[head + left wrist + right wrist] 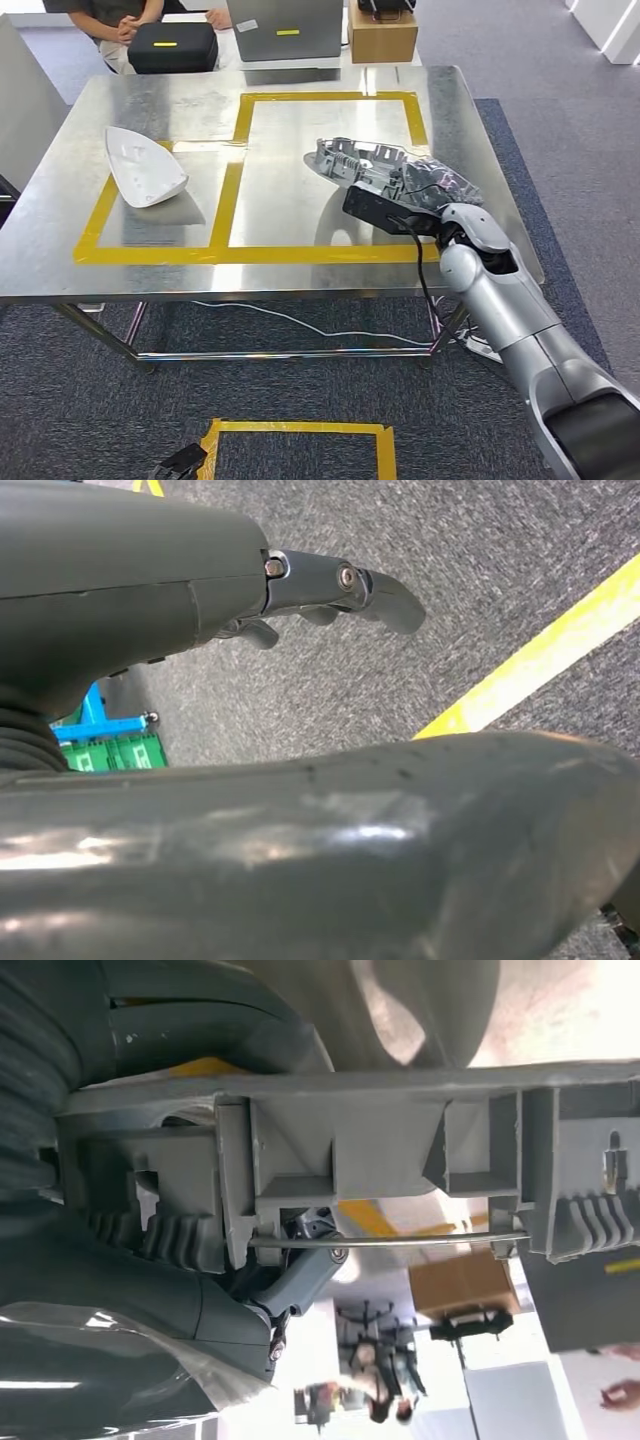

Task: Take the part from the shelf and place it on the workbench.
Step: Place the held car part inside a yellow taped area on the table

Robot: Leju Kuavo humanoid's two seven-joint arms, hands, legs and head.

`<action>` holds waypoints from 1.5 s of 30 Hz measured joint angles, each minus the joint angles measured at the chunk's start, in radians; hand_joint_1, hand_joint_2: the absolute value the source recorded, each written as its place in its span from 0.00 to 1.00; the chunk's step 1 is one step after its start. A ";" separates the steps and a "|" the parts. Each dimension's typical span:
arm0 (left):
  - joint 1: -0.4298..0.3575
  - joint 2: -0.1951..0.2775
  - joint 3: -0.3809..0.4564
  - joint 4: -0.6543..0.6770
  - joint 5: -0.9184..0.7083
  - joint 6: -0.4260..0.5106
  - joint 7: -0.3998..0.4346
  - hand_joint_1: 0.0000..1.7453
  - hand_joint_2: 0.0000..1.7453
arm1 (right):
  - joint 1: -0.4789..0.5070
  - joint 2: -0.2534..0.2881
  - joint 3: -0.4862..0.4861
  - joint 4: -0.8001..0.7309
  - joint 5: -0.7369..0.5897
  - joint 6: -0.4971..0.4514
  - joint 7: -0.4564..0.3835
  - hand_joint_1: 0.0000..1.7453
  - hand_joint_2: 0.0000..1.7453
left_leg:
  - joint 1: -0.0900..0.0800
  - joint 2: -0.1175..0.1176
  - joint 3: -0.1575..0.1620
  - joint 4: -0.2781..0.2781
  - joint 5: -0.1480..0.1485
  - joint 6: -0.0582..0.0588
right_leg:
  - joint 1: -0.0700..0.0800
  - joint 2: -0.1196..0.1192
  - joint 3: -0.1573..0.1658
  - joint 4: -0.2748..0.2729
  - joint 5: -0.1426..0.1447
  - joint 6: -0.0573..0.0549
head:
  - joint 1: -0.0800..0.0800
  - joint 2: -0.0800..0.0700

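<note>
A grey ribbed plastic part (pixel 355 160) hangs over the right yellow-taped field of the steel workbench (pixel 302 265), and my right hand (pixel 432 192) holds it at its near end. In the right wrist view the part (pixel 377 1150) lies across the picture with my fingers (pixel 298 1282) curled under it. Whether the part touches the tabletop I cannot tell. My left hand (pixel 226 580) hangs over the carpet, its fingers (pixel 381 592) stretched out and holding nothing.
A white shell-shaped part (pixel 143 168) lies in the left taped field. Behind the bench are a seated person (pixel 113 20), a black case (pixel 172 45), a grey box (pixel 285 28) and a cardboard box (pixel 383 35). A yellow tape square (pixel 302 432) marks the floor.
</note>
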 joint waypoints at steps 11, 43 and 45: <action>0.001 0.000 0.018 0.000 -0.003 0.000 0.000 0.00 0.00 | -0.025 0.019 -0.006 0.001 -0.096 0.043 0.026 1.00 1.00 | 0.000 0.000 0.000 0.000 0.000 0.000 | 0.000 0.000 0.001 0.000 0.000 0.000 | 0.000 0.000; 0.011 -0.009 0.090 -0.001 0.051 0.016 -0.122 0.00 0.00 | -0.024 0.010 -0.005 0.000 -0.112 0.012 0.035 1.00 1.00 | 0.000 0.000 0.000 0.001 0.000 0.000 | 0.000 0.000 0.000 0.000 0.000 0.001 | 0.000 0.000; 0.011 -0.010 0.091 -0.001 0.051 0.016 -0.122 0.00 0.00 | -0.024 0.009 -0.005 0.000 -0.112 0.011 0.034 1.00 1.00 | 0.000 0.000 0.000 0.001 0.000 0.000 | 0.000 0.000 0.000 0.000 0.000 0.001 | 0.000 0.000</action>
